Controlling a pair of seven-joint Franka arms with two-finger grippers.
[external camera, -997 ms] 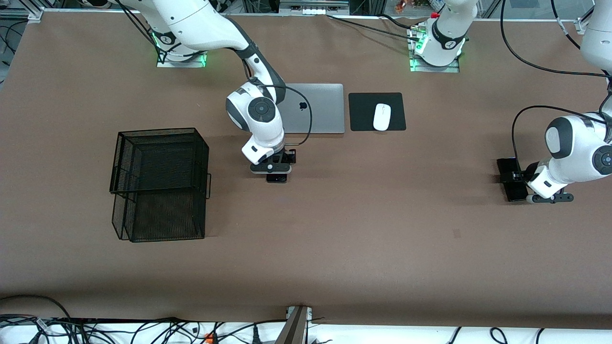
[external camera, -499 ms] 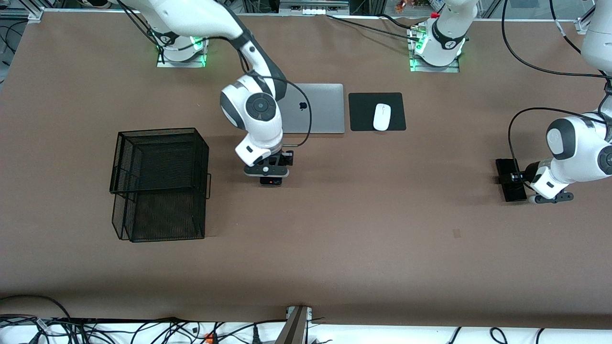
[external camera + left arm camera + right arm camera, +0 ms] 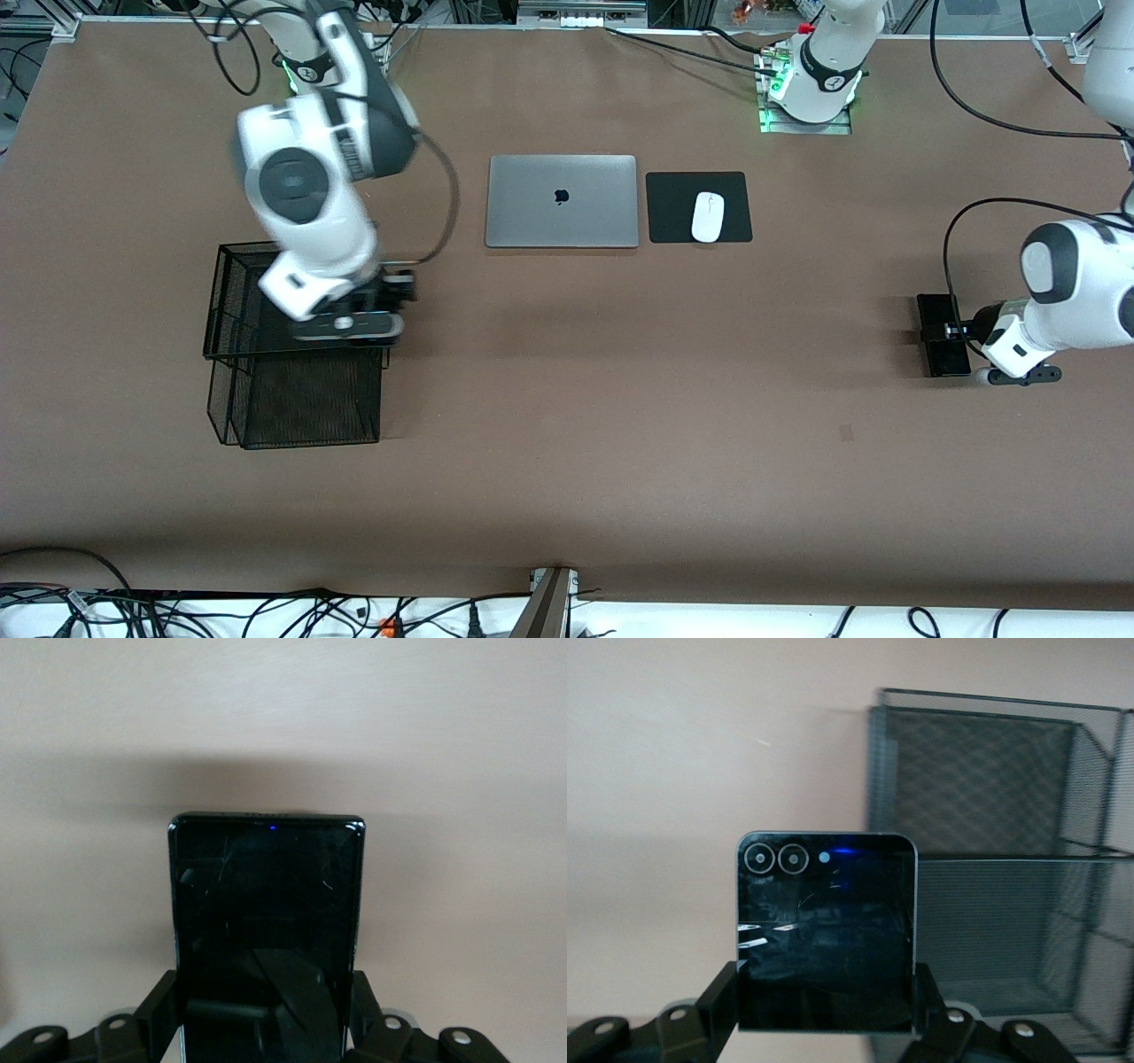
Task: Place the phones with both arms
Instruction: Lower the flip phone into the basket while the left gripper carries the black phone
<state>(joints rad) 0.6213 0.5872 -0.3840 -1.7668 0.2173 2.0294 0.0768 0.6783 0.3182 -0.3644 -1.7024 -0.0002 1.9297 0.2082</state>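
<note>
**Both Grippers Closed on Phones Over Brown Table**

Brown matting is covering the whole table [image 3: 620, 461], with cables trailing along the edge nearest the front camera and the two arm bases glowing green along the edge farthest from it. A closed silver laptop [image 3: 562, 201] is lying flat in the middle of the table, and just beside it, toward the left arm's end, a white mouse [image 3: 708, 216] is resting on a black mouse pad [image 3: 673, 208]. A black wire mesh basket [image 3: 297, 390] is standing toward the right arm's end, nearer the front camera than the laptop.

The right gripper [image 3: 372, 306] is hanging over the basket's upper rim, at the corner nearest the laptop. Its fingers [image 3: 718, 1005] are pinching a small squarish black phone [image 3: 826, 930] by its two side edges; the phone's twin camera rings are showing in the right wrist view, with the mesh basket visible past it.

The left gripper [image 3: 955, 330] is sitting low at the left arm's end of the table. Its fingers [image 3: 158, 1010] are pressing against the long sides of a long slim black phone [image 3: 941, 335], which is lifting just clear of the matting.
</note>
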